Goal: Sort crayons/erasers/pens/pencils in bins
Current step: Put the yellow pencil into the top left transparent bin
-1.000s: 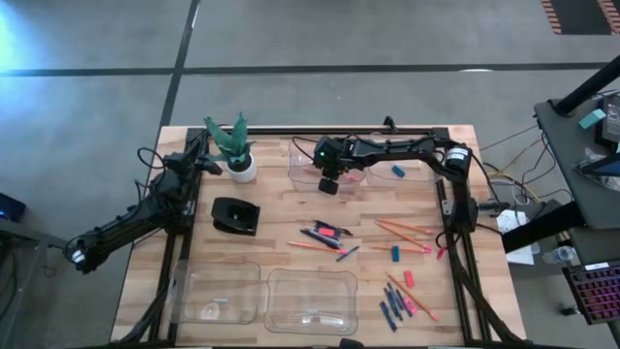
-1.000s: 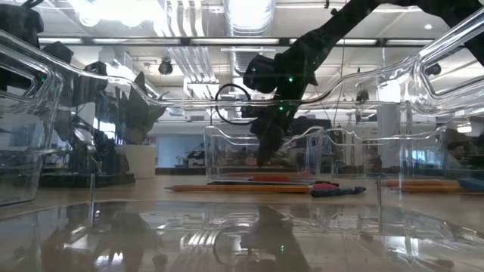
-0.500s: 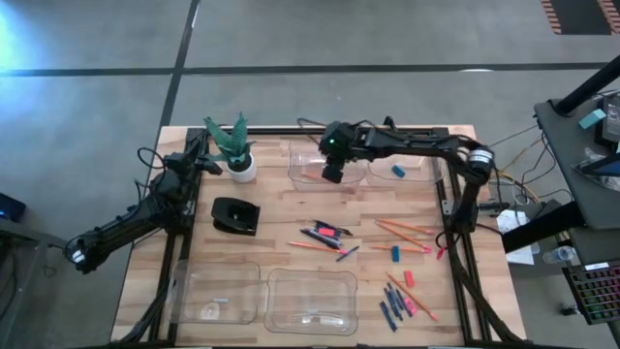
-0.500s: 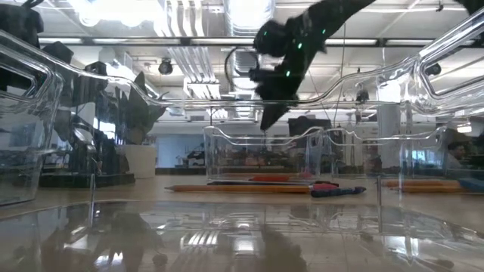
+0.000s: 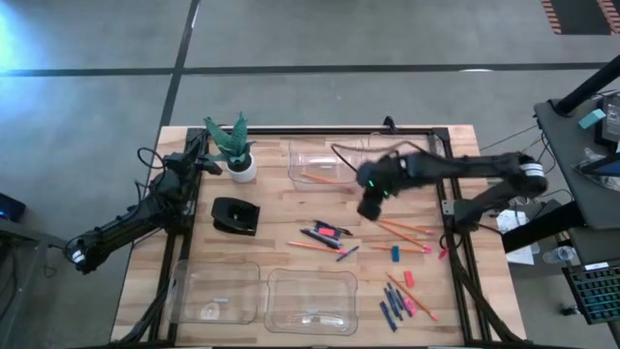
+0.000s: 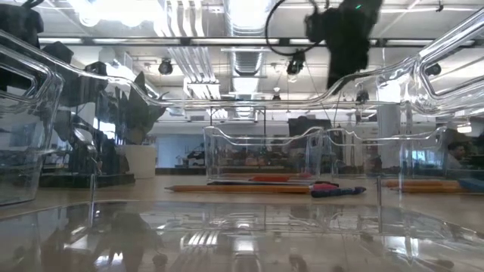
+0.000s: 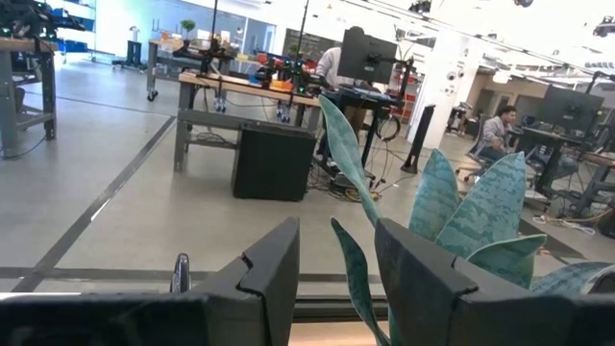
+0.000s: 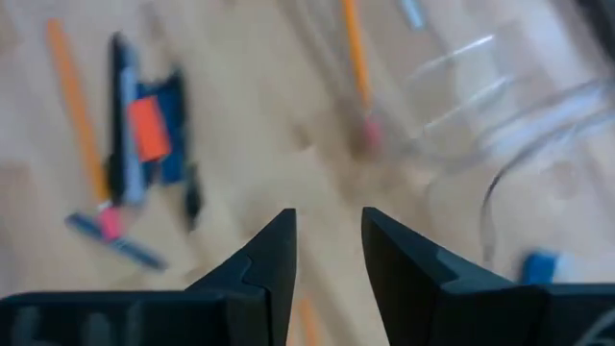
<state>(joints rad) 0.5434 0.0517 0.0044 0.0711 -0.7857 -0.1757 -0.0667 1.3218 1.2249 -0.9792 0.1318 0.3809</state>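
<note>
My right gripper point(image 5: 368, 207) point(image 8: 329, 240) hangs open and empty above the table's middle, between the far bins and the loose pieces. An orange pencil point(image 5: 325, 178) point(image 8: 356, 58) lies in the far left bin point(image 5: 302, 155). A light-blue eraser point(image 8: 543, 263) lies in the far right bin point(image 8: 500, 192). More pencils point(image 5: 402, 230), black pens point(image 5: 323, 238), blue and red erasers point(image 5: 395, 254) and dark-blue crayons point(image 5: 392, 308) lie flat on the wood. Two bins point(image 5: 218, 291) point(image 5: 310, 299) stand at the near edge. My left gripper point(image 5: 201, 158) point(image 7: 336, 259) waits open at the far left.
A potted plant point(image 5: 232, 145) stands at the far left, right in front of my left gripper. A small black box point(image 5: 234, 215) sits on the table near it. Bare wood lies between the black box and the pens. A black frame rail point(image 5: 450, 262) runs along the right side.
My right gripper has risen out of the far left bin and swung toward the table's right and near side, rolling a little. It now hangs over the wood by the loose pencils. The orange pencil stays lying in the far left bin.
</note>
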